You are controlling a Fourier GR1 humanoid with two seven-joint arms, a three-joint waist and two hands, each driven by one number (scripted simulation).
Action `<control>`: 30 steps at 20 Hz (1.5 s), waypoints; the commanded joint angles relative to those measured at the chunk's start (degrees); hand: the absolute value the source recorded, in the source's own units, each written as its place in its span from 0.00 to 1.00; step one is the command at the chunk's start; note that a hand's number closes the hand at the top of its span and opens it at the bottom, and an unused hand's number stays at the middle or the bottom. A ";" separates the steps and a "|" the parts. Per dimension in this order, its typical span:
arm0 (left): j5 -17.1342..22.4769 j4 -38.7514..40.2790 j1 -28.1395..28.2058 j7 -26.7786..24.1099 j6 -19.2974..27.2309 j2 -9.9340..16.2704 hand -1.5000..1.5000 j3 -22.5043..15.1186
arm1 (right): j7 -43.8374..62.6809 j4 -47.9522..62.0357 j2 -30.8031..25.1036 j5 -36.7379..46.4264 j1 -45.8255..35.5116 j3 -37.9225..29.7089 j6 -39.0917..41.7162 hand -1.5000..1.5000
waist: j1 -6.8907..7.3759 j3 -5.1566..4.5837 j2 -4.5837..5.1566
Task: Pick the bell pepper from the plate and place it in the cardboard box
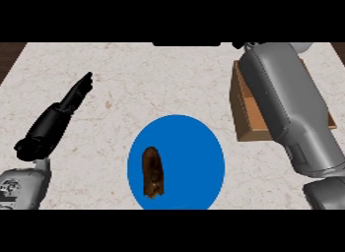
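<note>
A dark brown, elongated bell pepper (154,172) lies on the left half of a blue plate (197,162) near the counter's front. The cardboard box (247,115) stands at the right, and my grey right forearm (292,108) runs across it and hides most of it. Only a dark sliver of my right hand (239,45) shows at the picture's top edge, beyond the box's far end. My left hand (59,115) rests open at the left, fingers straight and pointing away, well clear of the plate and holding nothing.
The pale marble counter (132,69) stretches behind the plate. Dark wood shows past its left and right edges. A dark shape (186,44) sits at the counter's far edge.
</note>
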 commanded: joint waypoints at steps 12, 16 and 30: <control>2.01 1.26 1.13 -1.32 -2.07 1.48 0.50 2.86 | -3.31 -9.77 -2.43 -17.61 16.75 -10.76 22.15 1.00 | -1.83 -0.01 -0.48; -0.87 2.53 -0.24 -2.11 -0.19 0.23 0.50 1.48 | -5.40 -20.50 1.11 -22.87 19.60 -9.02 28.47 0.00 | -1.50 -0.02 -0.36; -0.02 -0.31 2.01 -1.84 -0.84 0.17 0.50 1.71 | -22.97 -44.50 4.05 -35.01 25.30 -23.75 -11.75 0.00 | -0.98 0.16 -0.25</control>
